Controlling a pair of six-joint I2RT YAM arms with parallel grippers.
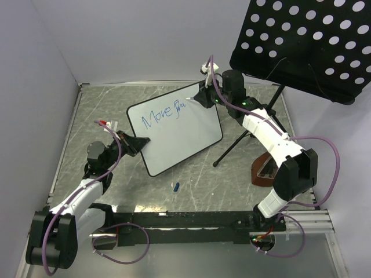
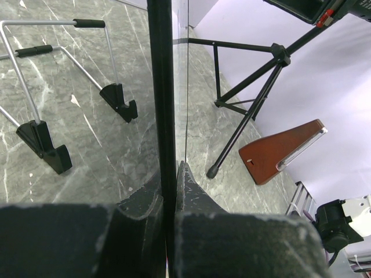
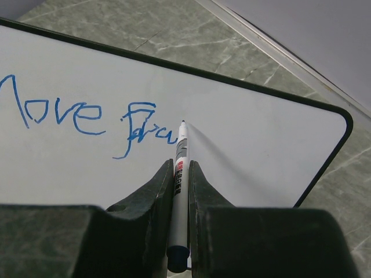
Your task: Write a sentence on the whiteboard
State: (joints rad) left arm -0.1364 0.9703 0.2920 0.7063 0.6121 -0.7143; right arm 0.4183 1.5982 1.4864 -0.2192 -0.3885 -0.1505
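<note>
The whiteboard (image 1: 174, 130) lies tilted in the middle of the table, white with a thin black rim. Blue writing (image 1: 162, 114) runs along its upper part, reading "Move" and a partial second word (image 3: 142, 128). My left gripper (image 1: 136, 143) is shut on the board's near-left edge (image 2: 162, 104), seen edge-on between its fingers. My right gripper (image 3: 181, 168) is shut on a white marker (image 3: 179, 185), whose tip rests on the whiteboard (image 3: 255, 145) just right of the last blue stroke. In the top view the right gripper (image 1: 200, 98) hovers at the board's top edge.
A black perforated music-stand panel (image 1: 304, 43) on a tripod (image 1: 243, 139) stands at the right. A brown wedge-shaped metronome (image 1: 264, 171) sits by the right arm. A blue marker cap (image 1: 175, 186) lies near the front. A wire easel (image 2: 64, 98) rests beneath the board.
</note>
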